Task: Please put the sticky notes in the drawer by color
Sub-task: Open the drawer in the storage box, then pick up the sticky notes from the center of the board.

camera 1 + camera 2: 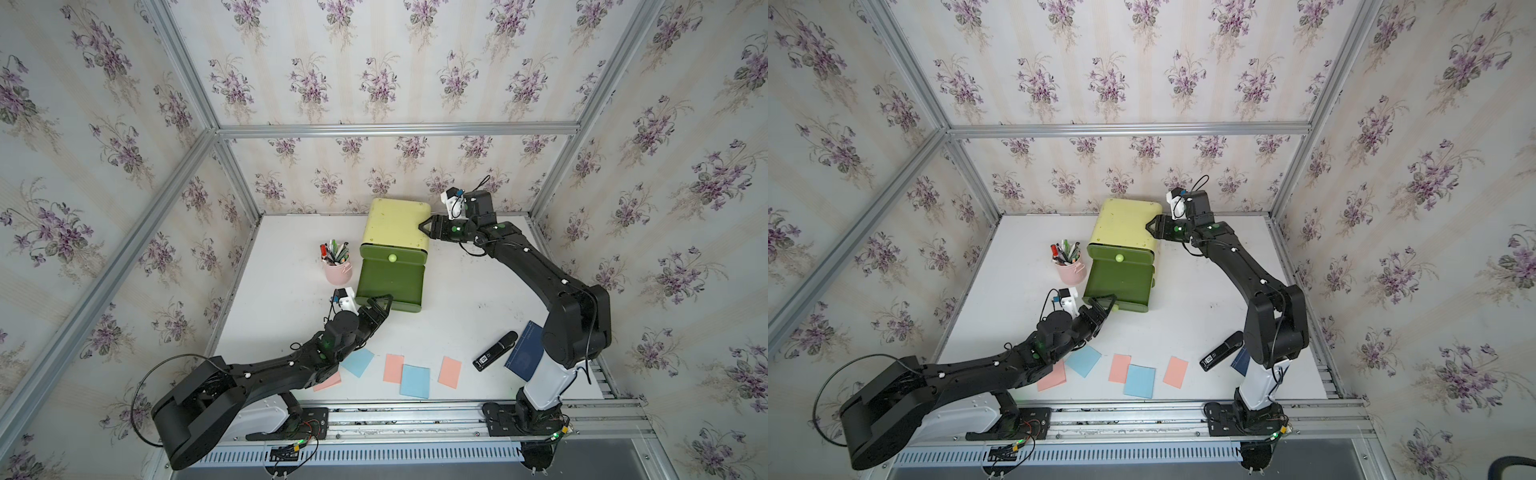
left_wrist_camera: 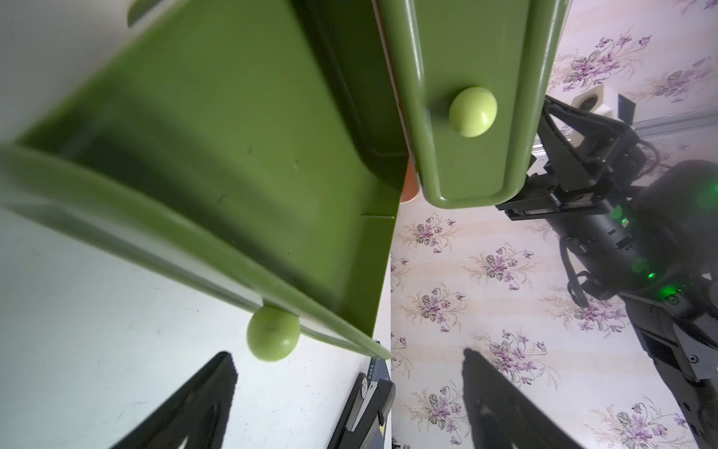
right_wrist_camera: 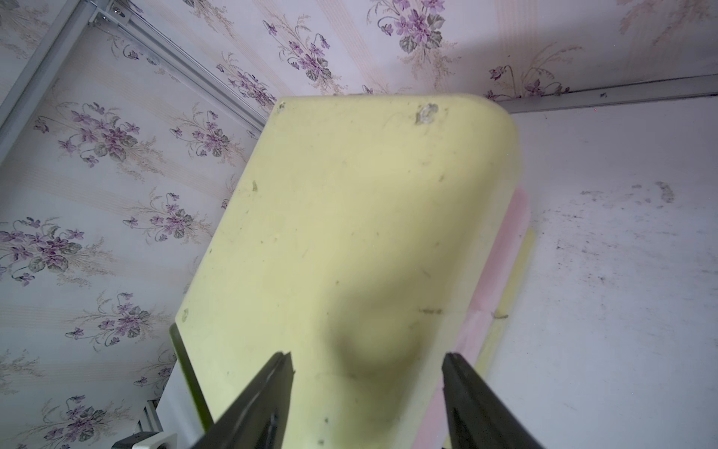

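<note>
The drawer chest stands at the back, its top drawer shut and a lower one pulled out, showing a bare green inside. My left gripper is open at that drawer's front, and the round knob lies just ahead of its fingers, untouched. My right gripper is open with its tips at the right edge of the shell's top. Several sticky notes lie near the front edge: blue, salmon, blue, salmon, and a salmon one partly under my left arm.
A pink pen cup stands left of the chest, close to my left wrist. A black stapler and a dark blue book lie at the front right beside the right arm's base. Frame rails edge the table.
</note>
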`<state>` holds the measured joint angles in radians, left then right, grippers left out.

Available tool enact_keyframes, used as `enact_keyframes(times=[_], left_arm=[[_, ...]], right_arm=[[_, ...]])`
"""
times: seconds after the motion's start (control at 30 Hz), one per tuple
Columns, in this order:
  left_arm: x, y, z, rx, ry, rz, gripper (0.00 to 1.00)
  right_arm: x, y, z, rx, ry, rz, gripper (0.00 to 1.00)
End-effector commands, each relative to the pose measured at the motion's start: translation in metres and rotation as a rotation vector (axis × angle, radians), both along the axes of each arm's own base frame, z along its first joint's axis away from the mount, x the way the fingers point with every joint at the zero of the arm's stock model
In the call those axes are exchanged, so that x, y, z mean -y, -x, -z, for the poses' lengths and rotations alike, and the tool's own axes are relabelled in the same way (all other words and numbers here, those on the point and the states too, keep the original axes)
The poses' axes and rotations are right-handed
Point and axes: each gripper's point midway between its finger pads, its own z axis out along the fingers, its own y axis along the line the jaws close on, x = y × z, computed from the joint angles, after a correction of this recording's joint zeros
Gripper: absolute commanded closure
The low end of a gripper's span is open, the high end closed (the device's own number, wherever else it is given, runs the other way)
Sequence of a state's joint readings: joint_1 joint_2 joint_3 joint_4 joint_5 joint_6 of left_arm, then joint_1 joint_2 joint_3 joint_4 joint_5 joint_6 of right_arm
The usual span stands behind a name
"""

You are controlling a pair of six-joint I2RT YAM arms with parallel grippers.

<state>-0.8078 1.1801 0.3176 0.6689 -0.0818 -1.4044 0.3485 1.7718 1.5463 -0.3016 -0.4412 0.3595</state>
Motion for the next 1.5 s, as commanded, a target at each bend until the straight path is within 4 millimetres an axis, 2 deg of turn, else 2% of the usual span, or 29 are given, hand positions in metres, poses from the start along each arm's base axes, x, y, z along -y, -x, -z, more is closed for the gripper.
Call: enact_keyframes(times=[0.0, 0.1, 0.23, 0.4, 0.5, 0.63, 0.8, 0.93, 1.07, 1.23, 1.47], left_arm=[[-0.009, 0.008, 0.015, -0.044, -0.085, 0.011, 0.02], [-0.015, 0.017, 0.022, -0.086, -0.134, 0.027, 0.0], [-0.016, 0.035, 0.03, -0.141, -0.27, 0.166, 0.0], [-0.032, 0.06, 0.032, -0.181, -0.457, 0.277, 0.0], [-0.042, 0.072, 0.029, -0.181, -0.58, 0.357, 0.0], [-0.069, 0.092, 0.015, -0.263, -0.866, 0.509, 0.0], [-0.08, 0.117, 0.027, -0.449, -1.011, 0.683, 0.0], [-0.082, 0.128, 0.038, -0.52, -1.1, 0.807, 0.0], [-0.075, 0.126, 0.053, -0.518, -1.159, 0.871, 0.0], [-0.067, 0.113, 0.07, -0.504, -1.19, 0.879, 0.0], [-0.058, 0.107, 0.104, -0.566, -1.185, 0.94, 0.0]], right_arm=[[0.001, 0.001, -0.008, 0.022, -0.001, -0.002, 0.34], [0.005, 0.005, -0.012, 0.031, 0.009, 0.006, 0.34], [0.034, 0.012, -0.023, 0.067, 0.119, 0.083, 0.33], [0.065, 0.032, -0.031, 0.059, 0.053, 0.097, 0.32], [0.075, 0.048, -0.023, 0.044, 0.066, 0.095, 0.32], [0.084, 0.068, -0.008, 0.032, 0.095, 0.09, 0.32], [0.101, 0.095, -0.002, 0.063, 0.127, 0.144, 0.32], [0.098, 0.115, 0.0, 0.075, 0.074, 0.12, 0.32], [0.086, 0.133, 0.012, 0.077, -0.009, 0.054, 0.33], [0.087, 0.144, 0.024, 0.115, -0.039, 0.052, 0.34], [0.085, 0.157, 0.023, 0.147, -0.074, 0.038, 0.34]])
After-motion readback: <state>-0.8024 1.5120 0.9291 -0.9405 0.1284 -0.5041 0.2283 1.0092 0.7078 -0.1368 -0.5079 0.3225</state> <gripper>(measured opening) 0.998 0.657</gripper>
